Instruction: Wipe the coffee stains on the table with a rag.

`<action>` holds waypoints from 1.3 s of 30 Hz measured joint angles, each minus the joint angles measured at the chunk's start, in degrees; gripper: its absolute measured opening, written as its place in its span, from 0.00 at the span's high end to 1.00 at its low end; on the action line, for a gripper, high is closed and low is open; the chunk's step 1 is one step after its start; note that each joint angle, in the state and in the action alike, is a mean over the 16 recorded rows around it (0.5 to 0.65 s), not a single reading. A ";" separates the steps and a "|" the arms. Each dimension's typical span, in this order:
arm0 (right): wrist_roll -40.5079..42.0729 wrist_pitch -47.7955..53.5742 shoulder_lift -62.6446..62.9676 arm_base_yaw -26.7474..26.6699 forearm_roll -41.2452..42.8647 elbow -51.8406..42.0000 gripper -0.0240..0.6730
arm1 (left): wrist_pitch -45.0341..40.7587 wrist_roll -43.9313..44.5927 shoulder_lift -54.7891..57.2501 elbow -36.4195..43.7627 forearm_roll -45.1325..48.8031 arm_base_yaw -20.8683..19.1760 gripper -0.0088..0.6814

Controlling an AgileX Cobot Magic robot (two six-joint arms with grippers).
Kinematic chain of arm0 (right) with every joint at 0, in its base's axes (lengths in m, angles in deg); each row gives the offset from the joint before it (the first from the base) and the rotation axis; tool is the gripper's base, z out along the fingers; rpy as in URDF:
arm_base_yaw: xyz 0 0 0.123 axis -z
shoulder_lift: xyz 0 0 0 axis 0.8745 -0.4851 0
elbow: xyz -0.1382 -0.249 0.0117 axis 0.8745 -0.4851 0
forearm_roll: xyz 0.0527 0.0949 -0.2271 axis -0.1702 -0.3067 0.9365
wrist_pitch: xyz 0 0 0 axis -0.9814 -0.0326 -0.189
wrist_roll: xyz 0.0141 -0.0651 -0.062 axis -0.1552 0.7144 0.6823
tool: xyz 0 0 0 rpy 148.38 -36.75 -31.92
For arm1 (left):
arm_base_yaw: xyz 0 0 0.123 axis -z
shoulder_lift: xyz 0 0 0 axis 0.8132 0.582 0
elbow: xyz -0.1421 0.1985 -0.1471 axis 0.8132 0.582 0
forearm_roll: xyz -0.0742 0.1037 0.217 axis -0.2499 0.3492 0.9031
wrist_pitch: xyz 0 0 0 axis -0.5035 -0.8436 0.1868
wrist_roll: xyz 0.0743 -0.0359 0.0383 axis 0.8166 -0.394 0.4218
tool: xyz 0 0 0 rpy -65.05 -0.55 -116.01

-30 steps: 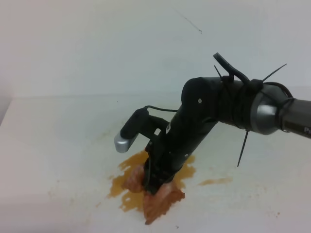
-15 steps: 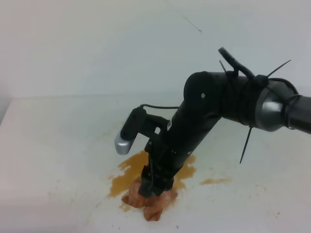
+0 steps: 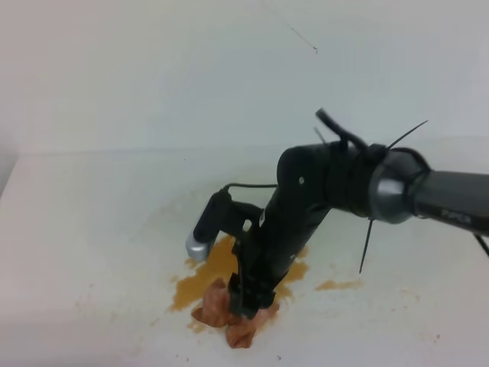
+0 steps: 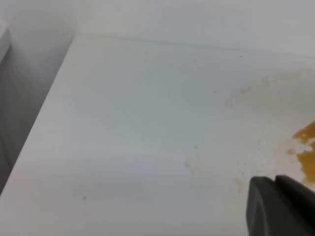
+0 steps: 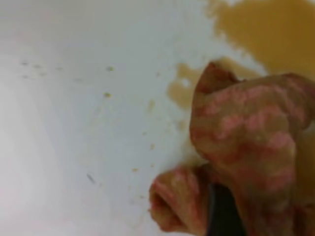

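- Tabletop (image 3: 84, 229), broad, white and matte, spreading across the whole high view up to a white wall (image 3: 153, 69) behind.
- Coffee stains (image 3: 200, 279): amber-brown patch with ragged edges near the front middle of the tabletop, plus a small separate smear to its right; paler tan specks and streaks around it in the left wrist view.
- Rag (image 3: 229, 315): orange-brown, wrinkled, bunched into a wad at the near edge of the stains, lying partly on the liquid; looks mottled pink and brown in the right wrist view.
- Right arm (image 3: 359, 183), black with cable ties sticking out, reaching in from the right and covering the middle of the stains.
- Right gripper (image 3: 246, 306) pressed down onto the rag; fingers mostly buried in cloth, cannot tell whether spread or clamped.
- Silver-tipped camera housing (image 3: 205, 229) jutting left from the wrist, over the upper stain edge.
- Left gripper (image 4: 275, 209): only a dark blurred corner in view, fingers' state cannot be told.
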 joint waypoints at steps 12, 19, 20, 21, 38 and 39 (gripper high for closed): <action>5.21 0.26 -4.09 -1.02 -6.98 1.67 0.86 | 0.00 0.00 0.00 0.00 0.00 0.00 0.99; 5.26 1.86 -6.88 -2.41 -9.98 7.13 0.89 | 0.00 0.00 0.00 0.00 0.00 0.00 0.99; 4.81 2.13 -7.58 -2.60 -9.92 8.26 0.89 | 0.00 0.00 0.00 0.00 0.00 0.00 0.99; 4.31 2.38 -8.33 -2.77 -9.77 9.45 0.89 | 0.00 0.00 0.00 0.00 0.00 0.00 0.99; -2.80 3.13 -18.76 -0.54 -2.58 23.01 0.88 | -0.05 0.00 0.10 -0.14 0.00 0.00 0.99; -2.87 2.94 -18.84 0.01 -2.26 23.12 0.88 | -0.05 0.00 0.10 -0.14 0.00 0.00 0.99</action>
